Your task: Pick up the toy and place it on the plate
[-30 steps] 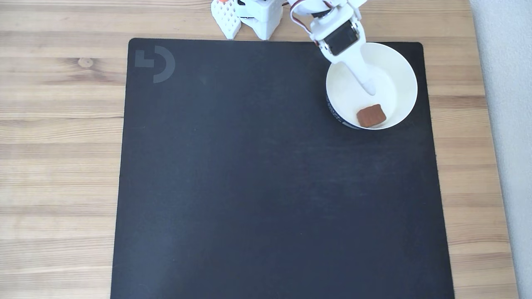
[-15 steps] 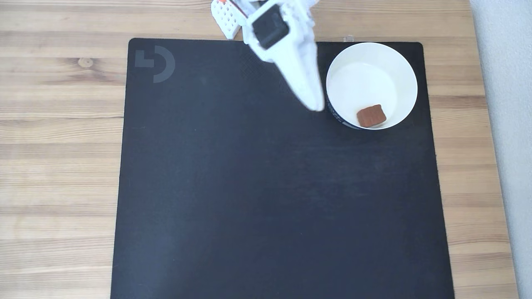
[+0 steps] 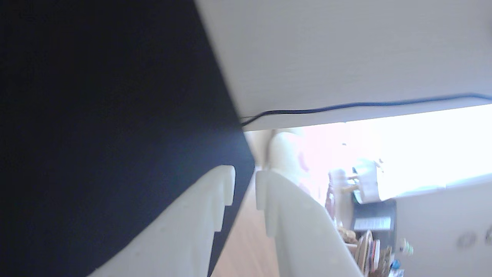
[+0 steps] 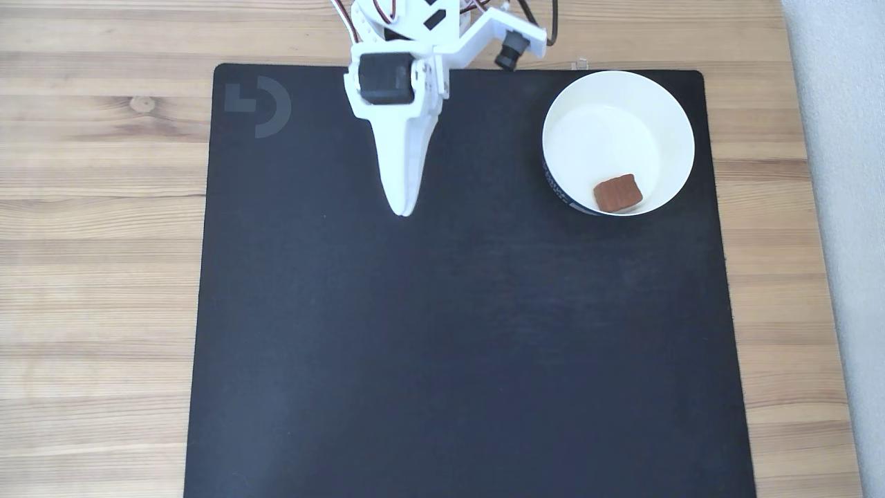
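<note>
In the fixed view the toy [image 4: 617, 193], a small reddish-brown block, lies flat inside the plate [image 4: 664, 97], a round white dish at the mat's upper right. It rests near the dish's lower rim. My white gripper [image 4: 403, 204] hangs over the upper middle of the mat, well left of the plate, and points toward the bottom of the view. In the wrist view the gripper [image 3: 245, 181] has its fingers nearly together with nothing between them.
A large black mat [image 4: 449, 346] covers most of the wooden table [image 4: 104, 242]. The arm's base [image 4: 415, 21] stands at the top edge. In the wrist view a thin black cable [image 3: 365, 104] runs along the table's edge, with room clutter beyond.
The gripper has swung left, away from above the plate to over the mat's upper middle. The toy stays where it lay in the plate.
</note>
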